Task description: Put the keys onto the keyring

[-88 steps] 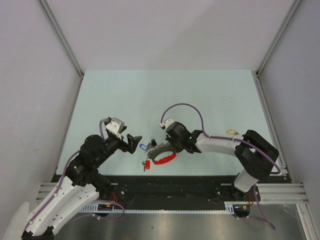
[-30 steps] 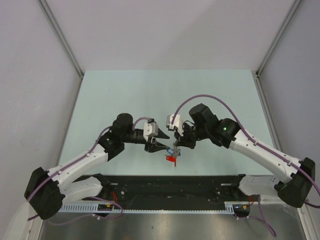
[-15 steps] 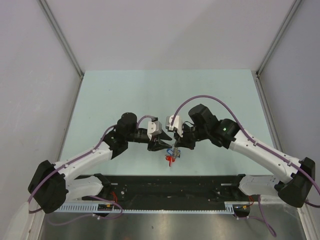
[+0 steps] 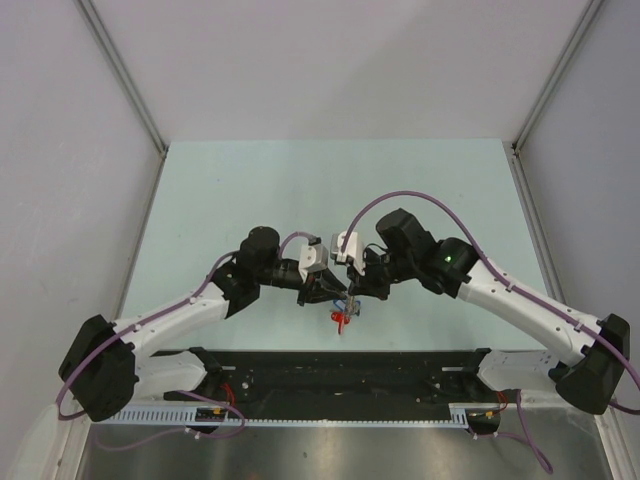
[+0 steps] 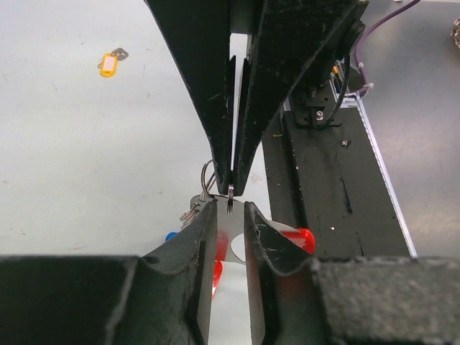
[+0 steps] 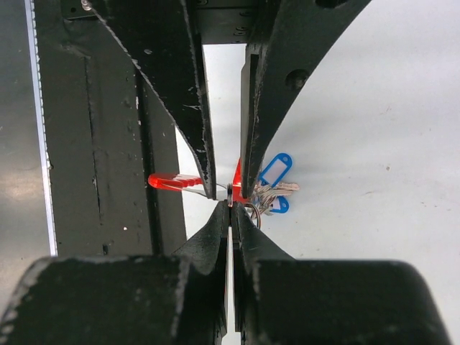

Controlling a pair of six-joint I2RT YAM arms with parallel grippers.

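Above the table, near its front edge, my right gripper [image 6: 230,205] is shut on the thin metal keyring [image 6: 230,191]. The keyring's red end piece [image 6: 175,181] hangs below it, also red in the top view [image 4: 340,318]. Blue-headed keys [image 6: 275,170] dangle in a bunch beside the ring. My left gripper [image 5: 229,210] faces the right one tip to tip. Its jaws stand a narrow gap apart on either side of the ring's edge [image 5: 230,192], and I see no contact. A yellow-headed key [image 5: 108,64] lies alone on the table, hidden under the right arm in the top view.
The black base rail [image 4: 400,365] runs along the near table edge just below the grippers. Pale enclosure walls with metal posts [image 4: 125,75] close in both sides and the back. The pale green table [image 4: 250,190] stretches behind the arms.
My left gripper has slid right up to the right gripper's tips, and its jaws have narrowed around the ring. The right gripper has risen from the table, shut on the keyring.
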